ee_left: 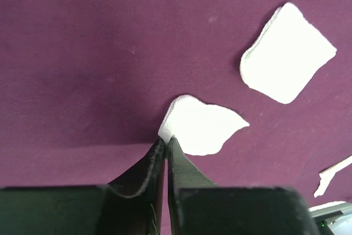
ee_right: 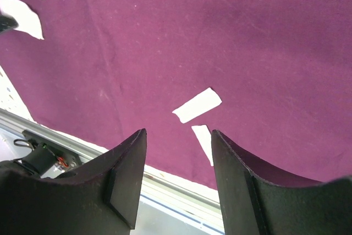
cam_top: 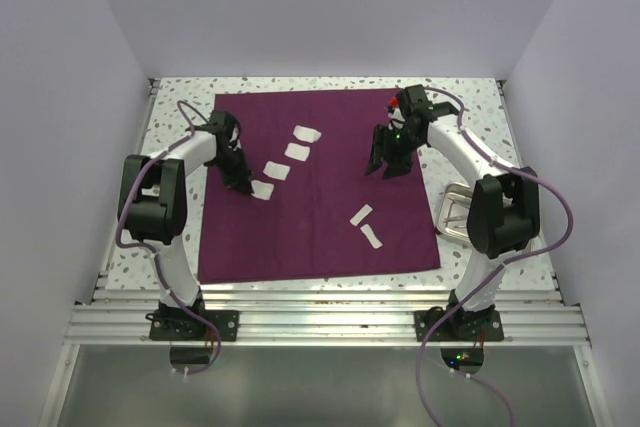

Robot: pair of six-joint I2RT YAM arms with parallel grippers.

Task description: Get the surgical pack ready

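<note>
Step in hand: gathering gauze. Left gripper (ee_left: 166, 142) pinched together on the corner of 1 gauze pad (ee_left: 201, 125), at 9 o'clock on the purple cloth (cam_top: 320, 242). Right gripper (ee_right: 179, 134) apart, empty. Next, likely: open the left gripper, leaving the pad on the cloth.

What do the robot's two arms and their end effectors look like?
The left arm and right arm have white tubular links with bulky black joints. A purplish-grey cable loops along each. The left end effector and right end effector each have two black, tapering fingers.
</note>
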